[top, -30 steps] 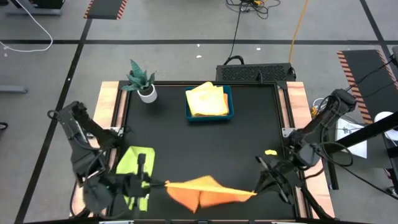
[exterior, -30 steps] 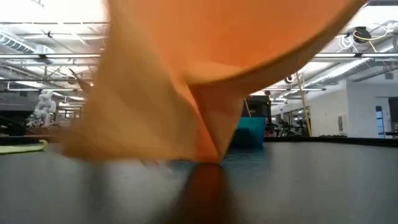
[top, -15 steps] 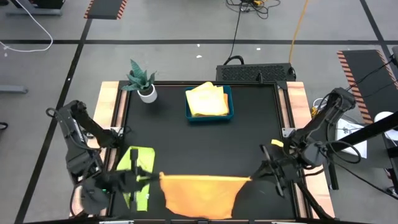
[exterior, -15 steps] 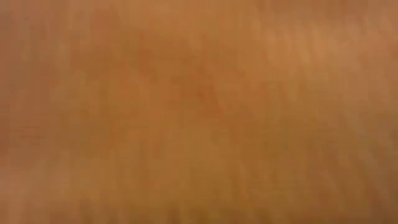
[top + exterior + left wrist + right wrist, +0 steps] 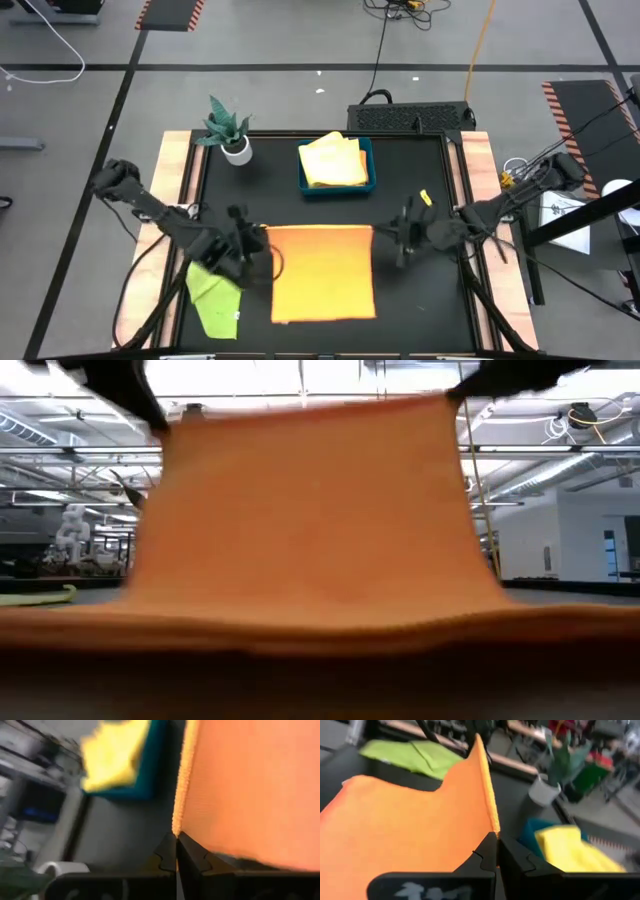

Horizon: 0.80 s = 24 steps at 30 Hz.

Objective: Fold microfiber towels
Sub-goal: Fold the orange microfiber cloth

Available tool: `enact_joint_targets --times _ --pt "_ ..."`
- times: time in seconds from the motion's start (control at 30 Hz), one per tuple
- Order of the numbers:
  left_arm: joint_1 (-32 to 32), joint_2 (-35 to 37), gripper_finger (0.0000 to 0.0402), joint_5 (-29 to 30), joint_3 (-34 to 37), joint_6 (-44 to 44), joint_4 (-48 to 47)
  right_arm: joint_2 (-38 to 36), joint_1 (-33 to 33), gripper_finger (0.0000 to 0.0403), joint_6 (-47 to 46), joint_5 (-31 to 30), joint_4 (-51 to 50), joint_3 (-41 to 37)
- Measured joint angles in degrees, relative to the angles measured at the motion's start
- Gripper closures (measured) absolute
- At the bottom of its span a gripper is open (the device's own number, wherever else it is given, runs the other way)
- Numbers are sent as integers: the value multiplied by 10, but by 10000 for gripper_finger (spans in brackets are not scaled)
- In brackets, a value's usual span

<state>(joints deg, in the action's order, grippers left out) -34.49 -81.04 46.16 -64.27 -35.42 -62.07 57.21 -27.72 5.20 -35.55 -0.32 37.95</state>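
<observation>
An orange microfiber towel (image 5: 322,275) lies spread out in the middle of the table. Its near edge (image 5: 320,635) rests on the tabletop and its far edge is raised between my two grippers. My left gripper (image 5: 258,240) is shut on the far left corner. My right gripper (image 5: 388,235) is shut on the far right corner. A lime green towel (image 5: 213,295) lies flat by the table's near left corner, partly under my left arm. A yellow towel (image 5: 333,160) sits in the blue tray (image 5: 370,165) at the far edge. My left gripper pinches the orange towel's far left corner (image 5: 176,831) between its two fingers, coming from the table's left and slanting down. The corner is lifted off the table, and the far edge runs taut to the other gripper. My right gripper pinches the far right corner (image 5: 494,827) between its two fingers, nearly level, from the table's right. That corner is lifted too, and the cloth slopes down from it to the near edge on the table.
A small potted plant (image 5: 228,130) stands at the far left corner. The blue tray stands just beyond the raised far edge of the orange towel. Bare black tabletop (image 5: 420,300) shows to the towel's right.
Both grippers have gone from the table's near edge toward its far edge and down, still shut on the orange towel. The towel first hung twisted between them, then was drawn taut. Now it is spread out over the table, with its near edge laid down.
</observation>
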Motion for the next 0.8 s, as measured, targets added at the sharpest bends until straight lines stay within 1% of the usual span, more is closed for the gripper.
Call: enact_joint_targets --times 0.17,0.3,0.33,0.47,0.53,0.67,0.8 --pt "95 5 388 -138 88 133 176 0 70 403 9 29 39 -40" --pt "152 5 397 -186 132 231 278 0 112 403 15 33 39 -57" --pt "167 5 397 -197 141 248 294 0 122 403 15 43 39 -60" --pt "224 5 392 -226 159 287 320 0 153 403 1 109 48 -65" --pt "248 5 396 -242 164 305 324 0 165 403 2 136 61 -68" --pt "288 5 395 -274 166 322 333 0 191 403 13 145 61 -69" --pt "301 5 398 -283 166 351 333 0 220 403 16 163 60 -69"
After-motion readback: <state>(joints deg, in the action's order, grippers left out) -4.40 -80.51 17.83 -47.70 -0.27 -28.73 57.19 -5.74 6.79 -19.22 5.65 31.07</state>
